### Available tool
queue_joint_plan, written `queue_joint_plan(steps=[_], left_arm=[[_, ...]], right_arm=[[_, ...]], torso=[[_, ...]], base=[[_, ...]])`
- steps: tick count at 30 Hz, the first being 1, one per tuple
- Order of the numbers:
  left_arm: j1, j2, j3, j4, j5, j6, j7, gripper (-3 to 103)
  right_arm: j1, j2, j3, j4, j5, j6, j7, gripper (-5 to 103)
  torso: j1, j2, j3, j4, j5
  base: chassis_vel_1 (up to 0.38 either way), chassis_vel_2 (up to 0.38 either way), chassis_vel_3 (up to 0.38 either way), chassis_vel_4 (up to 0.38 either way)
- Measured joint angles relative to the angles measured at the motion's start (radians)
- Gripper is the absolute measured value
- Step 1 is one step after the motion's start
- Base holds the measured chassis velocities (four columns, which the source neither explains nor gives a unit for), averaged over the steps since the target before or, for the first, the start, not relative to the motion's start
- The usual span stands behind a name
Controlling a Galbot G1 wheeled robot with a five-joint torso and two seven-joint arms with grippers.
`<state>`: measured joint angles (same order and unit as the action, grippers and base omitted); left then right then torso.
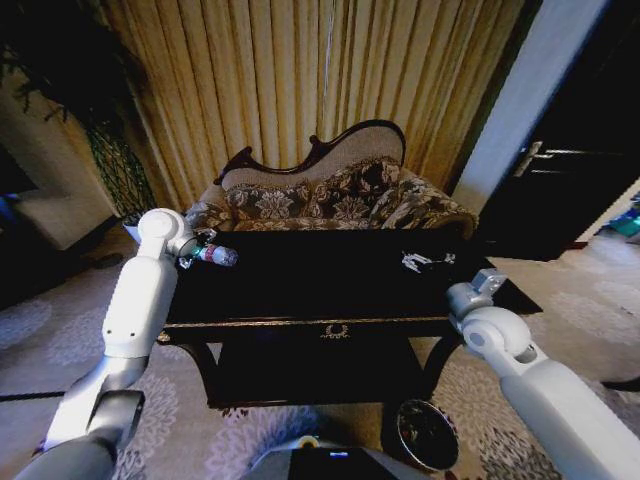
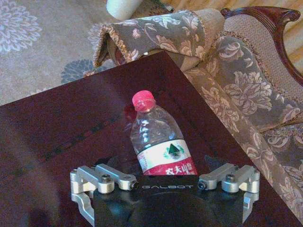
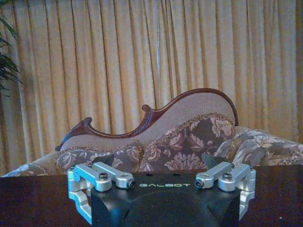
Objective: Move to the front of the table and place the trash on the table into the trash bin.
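The clear bottle (image 1: 218, 256) with a red cap and red-white label lies near the left far corner of the dark table (image 1: 320, 285). My left gripper (image 1: 192, 250) is right at it. In the left wrist view the gripper (image 2: 163, 166) stands open, the bottle (image 2: 158, 137) has its base end between the jaws, and its cap points away. My right gripper (image 1: 487, 282) hovers open over the table's right part, nothing between its fingers. The round trash bin (image 1: 427, 435) stands on the floor in front of the table, right of centre.
A floral sofa (image 1: 330, 200) stands close behind the table, its arm (image 2: 156, 33) just past the bottle's corner. A white pot (image 2: 122, 7) sits on the carpet by that arm. Curtains hang behind, and a dark door (image 1: 570, 170) is at the right.
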<state>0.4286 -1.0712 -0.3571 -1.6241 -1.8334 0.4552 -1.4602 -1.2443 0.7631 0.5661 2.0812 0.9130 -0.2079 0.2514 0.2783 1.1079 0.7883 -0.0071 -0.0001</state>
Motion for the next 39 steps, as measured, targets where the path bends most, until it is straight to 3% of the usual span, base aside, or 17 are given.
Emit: queue_joint_plan(steps=[16,17,19,21,22,29,31,33,39], left_arm=[[-0.013,-0.007,-0.004,0.018,-0.027,0.002,0.007,103],[-0.012,-0.007,-0.004,0.018,-0.028,0.002,0.007,94],[-0.011,-0.007,-0.004,0.016,-0.029,0.002,0.006,94],[-0.009,-0.008,-0.005,0.014,-0.031,0.002,0.004,84],[-0.009,-0.008,-0.005,0.014,-0.031,0.002,0.004,84],[-0.007,-0.013,-0.009,0.014,-0.036,0.002,0.004,50],[-0.006,-0.014,-0.010,0.014,-0.036,0.002,0.004,50],[0.000,-0.019,-0.014,0.013,-0.034,0.002,0.008,40],[0.008,-0.021,-0.018,0.009,-0.031,0.006,0.014,27]], right_arm=[[-0.003,0.008,-0.004,0.004,0.007,0.003,0.001,100],[-0.001,0.007,-0.006,0.004,0.009,0.005,0.001,100],[0.001,0.007,-0.007,0.004,0.011,0.008,0.001,100],[0.002,0.006,-0.010,0.003,0.012,0.013,0.001,100],[0.002,0.006,-0.010,0.003,0.012,0.013,0.001,100],[0.002,0.007,-0.012,0.001,0.012,0.018,0.000,100],[0.002,0.006,-0.011,0.001,0.013,0.018,0.000,100],[0.002,0.003,-0.010,0.001,0.014,0.018,0.000,100],[0.003,0.000,-0.008,-0.001,0.015,0.018,-0.001,100]], torso=[[0.000,0.000,0.000,-0.0001,0.0000],[0.000,0.000,0.000,0.0000,0.0000],[0.000,0.000,0.000,0.0000,0.0000],[0.000,0.000,0.000,0.0000,0.0000],[0.000,0.000,0.000,0.0000,0.0000],[0.000,0.000,0.000,0.0000,0.0002],[0.000,0.000,0.000,0.0000,0.0002],[0.000,0.000,0.000,0.0001,0.0004],[0.000,0.000,0.000,0.0001,0.0005]], base=[[0.000,0.000,0.000,0.000],[0.000,0.000,0.000,0.000],[0.000,0.000,0.000,0.000],[0.000,0.000,0.000,0.000],[0.000,0.000,0.000,0.000],[0.000,0.000,0.000,0.000],[0.000,0.000,0.000,0.000],[0.000,0.000,0.000,0.000],[0.000,0.000,0.000,0.000]])
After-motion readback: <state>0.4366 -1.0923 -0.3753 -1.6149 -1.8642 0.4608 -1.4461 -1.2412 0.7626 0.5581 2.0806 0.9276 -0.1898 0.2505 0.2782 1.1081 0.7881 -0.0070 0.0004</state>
